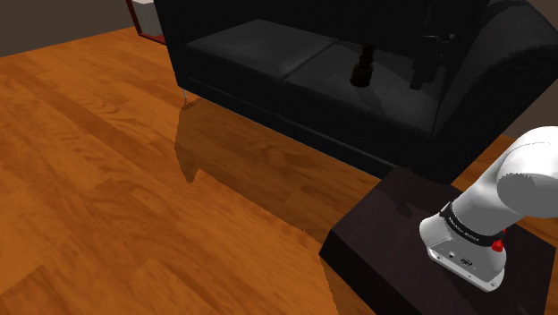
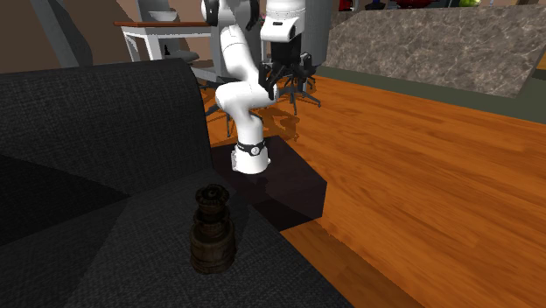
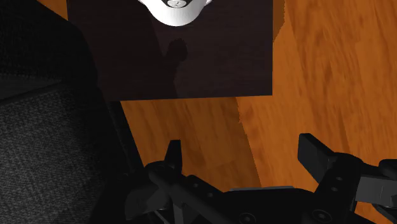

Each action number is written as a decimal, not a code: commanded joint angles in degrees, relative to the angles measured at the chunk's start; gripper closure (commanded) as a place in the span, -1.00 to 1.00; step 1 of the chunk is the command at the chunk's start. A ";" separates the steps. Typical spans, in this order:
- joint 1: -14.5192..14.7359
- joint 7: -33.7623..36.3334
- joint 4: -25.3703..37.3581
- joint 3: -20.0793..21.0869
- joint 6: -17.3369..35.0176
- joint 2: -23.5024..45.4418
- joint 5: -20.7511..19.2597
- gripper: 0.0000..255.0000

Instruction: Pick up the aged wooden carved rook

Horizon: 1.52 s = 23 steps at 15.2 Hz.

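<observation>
The dark brown, turned wooden rook (image 2: pixel 211 229), ringed along its body and notched at the crown, is seen standing upright on the seat of a charcoal fabric sofa (image 2: pixel 105 122). In the second exterior view it is placed not far from the seat's front edge. In the shoulder view the same piece (image 1: pixel 362 67) is found on the cushion towards that view's right, with the sofa's backrest behind it.

The jaws are parted and clamped on nothing. In the wrist view the two black fingers (image 3: pixel 173 158) are held wide apart. Between them a strip of orange-brown wooden plank floor (image 3: pixel 210 127) is seen far below. The rook is therefore well apart from the jaws and is not between them. They are held high, over the floor between the sofa's dark side (image 3: pixel 38 127) and the dark square stand (image 3: pixel 203 63).

The white arm (image 2: pixel 234 79) is raised steeply from the stand (image 2: pixel 293 188), which is set on the floor (image 2: pixel 420 175) just beside the sofa's end. In the shoulder view the arm's base (image 1: pixel 465 246) and a rounded white joint (image 1: pixel 528 174) are seen on the stand (image 1: pixel 384 233), with the glossy floor (image 1: pixel 107 179) spread out towards that view's left.

A grey stone-faced counter (image 2: pixel 420 44) is seen beyond the arm.
</observation>
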 commanded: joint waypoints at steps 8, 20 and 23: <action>-2.11 -5.83 4.50 -3.62 7.66 10.60 -6.18 -1.00; -5.00 -13.94 19.17 -8.82 17.39 30.82 -12.40 -1.00; -5.70 -15.83 24.24 -9.89 18.88 36.15 -13.08 -1.00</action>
